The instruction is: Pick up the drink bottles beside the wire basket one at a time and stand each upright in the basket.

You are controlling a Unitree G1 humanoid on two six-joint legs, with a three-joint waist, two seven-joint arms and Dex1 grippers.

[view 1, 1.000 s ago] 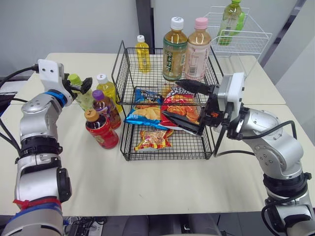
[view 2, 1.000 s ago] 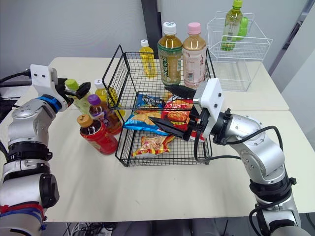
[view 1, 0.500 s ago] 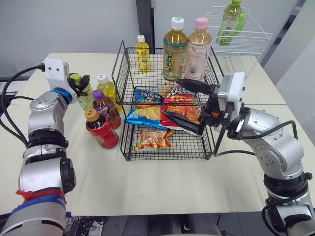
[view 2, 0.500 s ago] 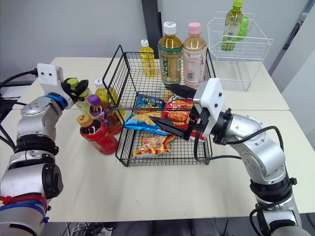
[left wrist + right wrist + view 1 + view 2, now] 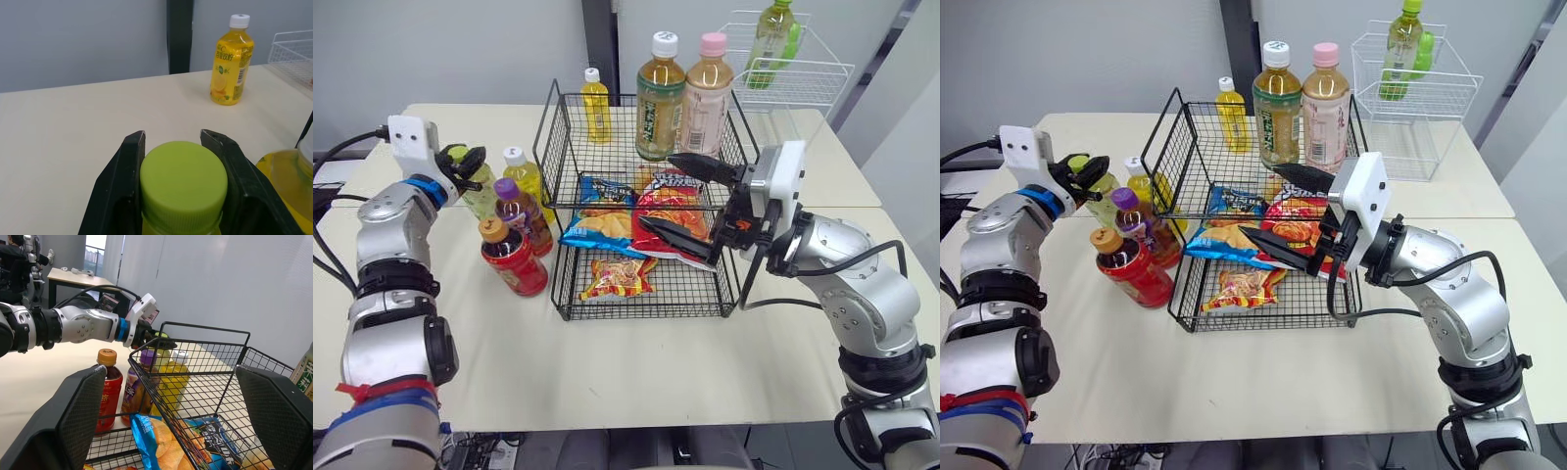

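My left gripper has its two black fingers pressed against either side of the lime-green cap of the green-capped bottle, pinching it right at the top. That bottle stands upright on the table, at the far side of the cluster beside the wire basket, and the yellow bottle is just beside it. The purple-capped bottle and the red bottle stand nearer to me.

It looks full, so I judge it fairly heavy for a cap-only hold. The cap is stiff and will not crush, but it is small, and the body may swing under it. A hold under the neck collar would be steadier, because the smooth body is likely slick. I would lift straight up so as not to nudge the yellow bottle.

My right gripper hangs over the snack bags in the basket, its fingers spread wide and holding nothing.
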